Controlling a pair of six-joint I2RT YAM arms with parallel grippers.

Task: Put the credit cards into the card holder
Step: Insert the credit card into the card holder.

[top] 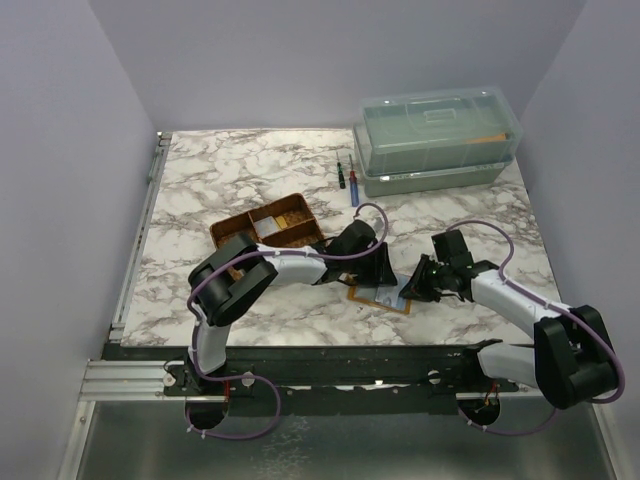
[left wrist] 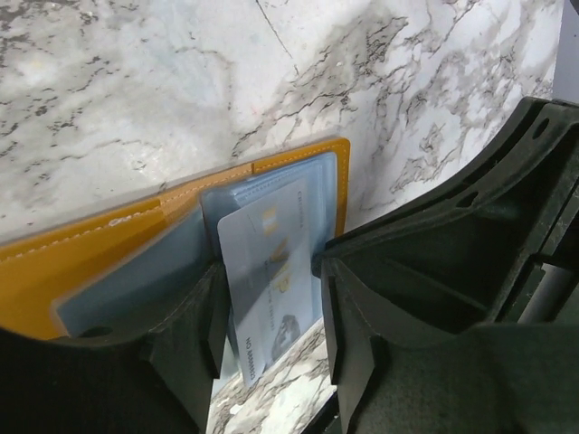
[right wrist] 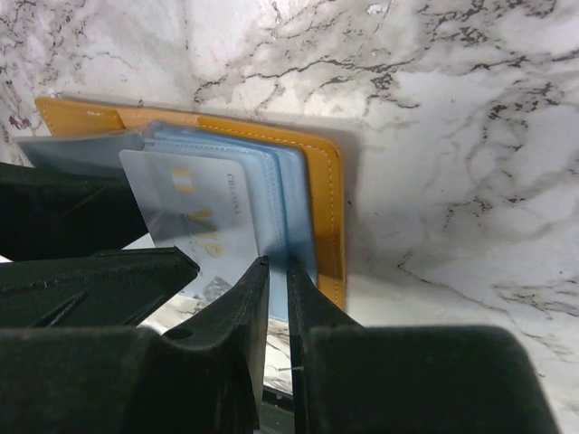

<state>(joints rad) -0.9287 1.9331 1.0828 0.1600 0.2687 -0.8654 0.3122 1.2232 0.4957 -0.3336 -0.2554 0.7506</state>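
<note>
The card holder (left wrist: 109,258) (top: 378,300) lies open and flat on the marble, mustard-orange with pale blue sleeves; from above it shows between the two grippers. One pale grey credit card (left wrist: 269,271) sticks halfway out of a sleeve. My left gripper (left wrist: 271,330) stands open astride the card's free end, with a small gap at each finger. My right gripper (right wrist: 279,271) is shut on the edge of the holder's blue sleeves (right wrist: 291,194), just right of the card (right wrist: 194,221). Other card-like pieces are in view in the brown tray.
A brown compartment tray (top: 268,228) sits behind the left arm. A clear lidded box (top: 440,140) stands at the back right, with two pen-like tools (top: 348,180) beside it. Grey walls close in the marble table (top: 230,170).
</note>
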